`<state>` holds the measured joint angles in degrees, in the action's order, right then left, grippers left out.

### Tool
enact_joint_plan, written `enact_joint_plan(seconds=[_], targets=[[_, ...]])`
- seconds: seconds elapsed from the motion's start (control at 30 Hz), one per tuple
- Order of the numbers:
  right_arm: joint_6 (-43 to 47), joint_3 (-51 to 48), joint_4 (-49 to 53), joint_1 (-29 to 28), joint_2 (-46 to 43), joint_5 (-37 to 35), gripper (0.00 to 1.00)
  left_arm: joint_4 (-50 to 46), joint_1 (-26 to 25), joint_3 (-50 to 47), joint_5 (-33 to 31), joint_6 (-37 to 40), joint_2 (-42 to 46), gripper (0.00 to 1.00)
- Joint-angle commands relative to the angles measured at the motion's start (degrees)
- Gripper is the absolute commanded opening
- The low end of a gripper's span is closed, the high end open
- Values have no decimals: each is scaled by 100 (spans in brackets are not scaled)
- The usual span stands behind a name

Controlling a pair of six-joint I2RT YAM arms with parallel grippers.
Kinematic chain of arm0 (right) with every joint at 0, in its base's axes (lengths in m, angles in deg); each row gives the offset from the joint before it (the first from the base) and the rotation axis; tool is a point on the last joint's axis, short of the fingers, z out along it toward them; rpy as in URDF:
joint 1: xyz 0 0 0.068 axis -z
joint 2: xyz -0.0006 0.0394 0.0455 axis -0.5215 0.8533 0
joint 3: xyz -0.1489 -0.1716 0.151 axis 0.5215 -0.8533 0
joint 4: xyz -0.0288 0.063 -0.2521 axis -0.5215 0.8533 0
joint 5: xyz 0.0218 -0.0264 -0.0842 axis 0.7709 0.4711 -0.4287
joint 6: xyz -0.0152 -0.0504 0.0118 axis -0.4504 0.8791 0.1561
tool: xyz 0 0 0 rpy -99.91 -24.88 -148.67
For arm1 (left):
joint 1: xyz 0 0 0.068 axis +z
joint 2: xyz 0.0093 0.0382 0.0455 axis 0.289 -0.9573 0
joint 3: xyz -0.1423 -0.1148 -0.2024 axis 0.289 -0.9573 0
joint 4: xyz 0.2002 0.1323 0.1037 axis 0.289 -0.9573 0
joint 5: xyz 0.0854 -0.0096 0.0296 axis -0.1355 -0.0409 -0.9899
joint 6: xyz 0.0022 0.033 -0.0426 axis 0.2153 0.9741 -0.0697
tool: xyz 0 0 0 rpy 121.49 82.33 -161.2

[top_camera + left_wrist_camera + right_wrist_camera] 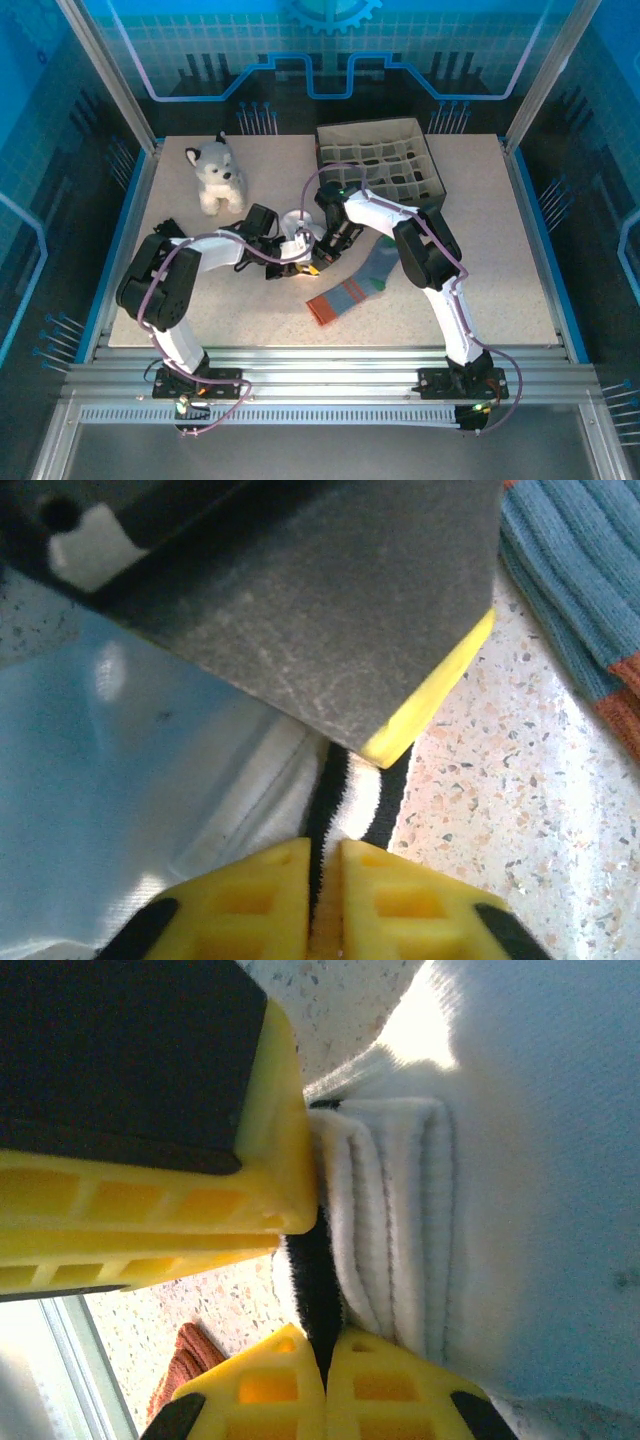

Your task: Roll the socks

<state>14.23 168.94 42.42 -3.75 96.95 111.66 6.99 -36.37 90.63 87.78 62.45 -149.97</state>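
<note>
**Findings.** The white sock [297, 222] lies near the middle of the table [480, 260], a little toward the left edge, bunched between the two arms. The grey-blue sock [360, 282] lies flat just to its right, toward the near edge, apart from both claws.

The left claw [322, 900] is clenched on the black-striped cuff of the white sock. Its wrist view shows striped fabric pinched between the yellow tips. The right claw [325, 1385] is likewise clenched on the white sock, nipping a dark stripe beside several folded layers of white knit. The two claws stand almost touching over the same small patch of cuff.

**Judgement.** We take the step in hand to be the rolling of the white sock. The grey-blue one looks not yet begun.

**Risks.**
1. The claws are so close that a turn of either wrist could knock finger against finger.
2. Each grip holds only a thin edge of fabric. A pull in opposed directions could strip the cuff from one claw and let the folds spring open.
3. A sweep toward the right edge could drag the grey-blue sock out of place.

The plush husky [217, 175] near the far left corner and the divided box [378, 165] at the far edge stand well apart. We see no hazard from either.
</note>
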Motion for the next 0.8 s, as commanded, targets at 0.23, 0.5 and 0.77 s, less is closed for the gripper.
enact_joint_plan(seconds=[0.23,0.5,0.77], targets=[[-463,-829,-981,225,-512,361,18,-1161,-47,816,-87,45,-626,0],[-982,-1838,-2492,429,-1331,690,25,-1432,-47,1025,-79,75,-759,0],[-1328,-2782,-3680,585,-2019,469,26,-1703,-42,1255,-49,75,-919,0]])
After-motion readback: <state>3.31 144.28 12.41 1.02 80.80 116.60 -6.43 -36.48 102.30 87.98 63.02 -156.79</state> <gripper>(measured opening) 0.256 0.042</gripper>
